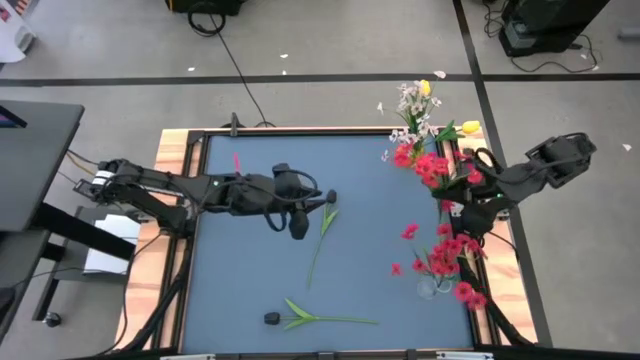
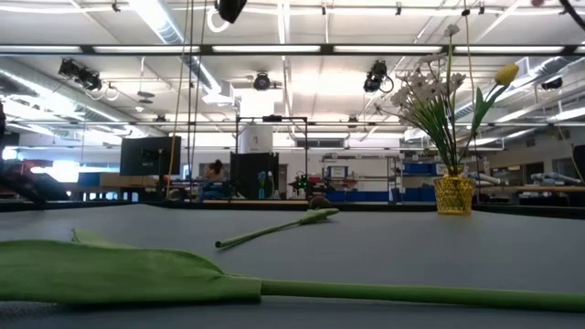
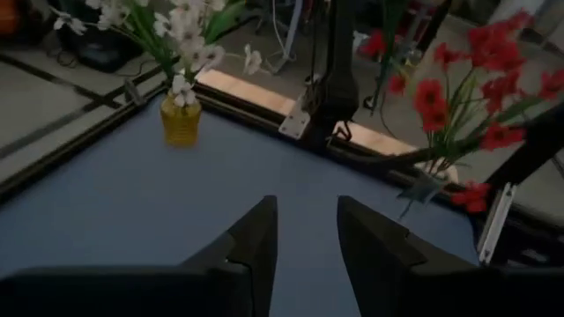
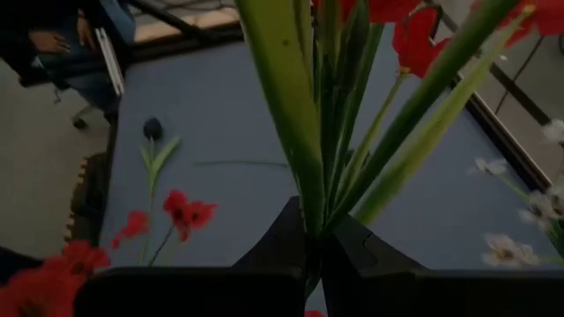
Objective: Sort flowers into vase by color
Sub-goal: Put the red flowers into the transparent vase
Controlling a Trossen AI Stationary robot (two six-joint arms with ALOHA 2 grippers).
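so the flowers are split by colour already: a red bunch [image 1: 432, 168] is pinched by the right gripper [image 1: 452, 193] at the right of the high view, its fingers pressed together on the green stems, as the right wrist view shows, probably so the bunch can be carried upright toward a vase. more red blooms stand in a clear vase [image 1: 430, 284] at lower right, which looks like the red group's home. the white sprays with yellow tulips sit in a gold vase [image 2: 453, 194] at the upper right of the table, right of centre in the low view, keeping pale colours apart from red. two dark-headed buds are unsorted: one stem [image 1: 322, 235] lies in mid-frame, another [image 1: 318, 318] lies at bottom centre with its leaves flat on the blue table [image 1: 240, 260]. the left gripper [image 1: 298, 226] hovers just left of the middle stem, fingers spread a little with nothing between them, likely lining up to pick that stem next
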